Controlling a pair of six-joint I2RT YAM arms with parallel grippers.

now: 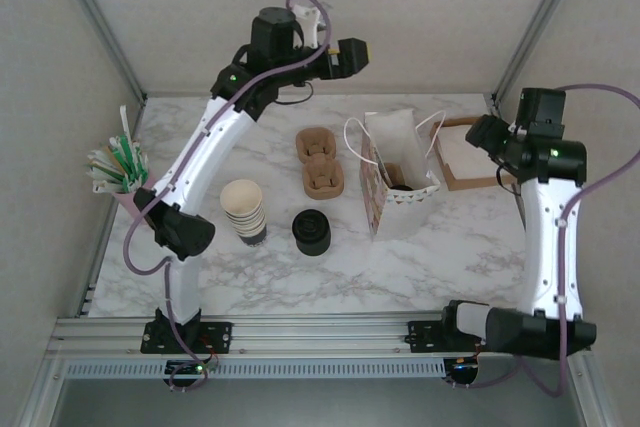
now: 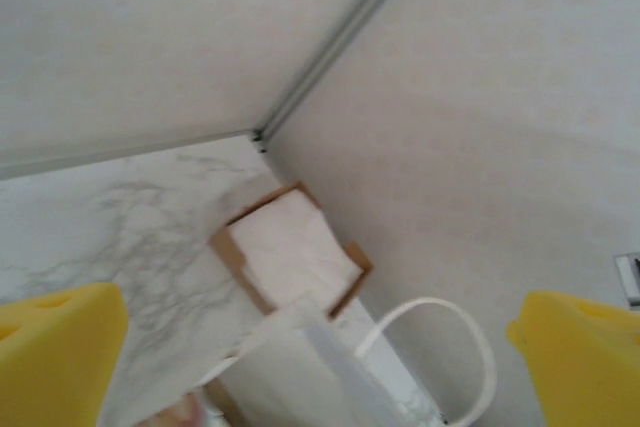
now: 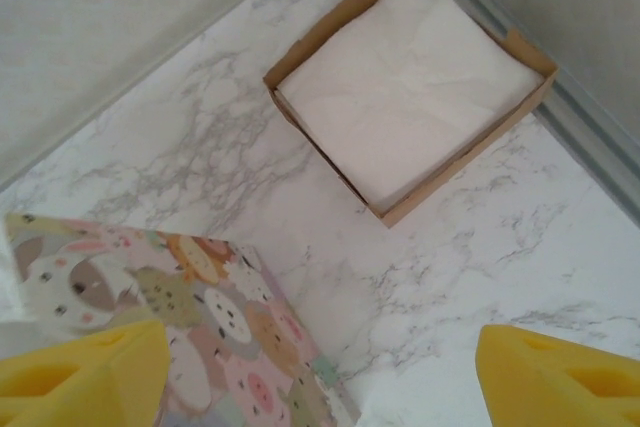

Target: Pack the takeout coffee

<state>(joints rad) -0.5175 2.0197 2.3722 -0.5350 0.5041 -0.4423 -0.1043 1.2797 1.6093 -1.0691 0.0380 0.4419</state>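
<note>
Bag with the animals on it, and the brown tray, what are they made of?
The bag looks like matte printed paper, with a sharp folded edge. The tray looks like thin, plain brown cardboard, probably uncoated. The napkins inside look like soft crinkled paper.

The white marble-patterned table (image 1: 470, 247) is carrying a brown cardboard tray of white napkins (image 1: 470, 185), an upright patterned paper bag (image 1: 395, 209), a brown pulp cup carrier (image 1: 320, 159), a cream stack of paper cups (image 1: 243, 209), a black stack of lids (image 1: 312, 232) and a pink holder of stirrers (image 1: 130, 199).
</note>
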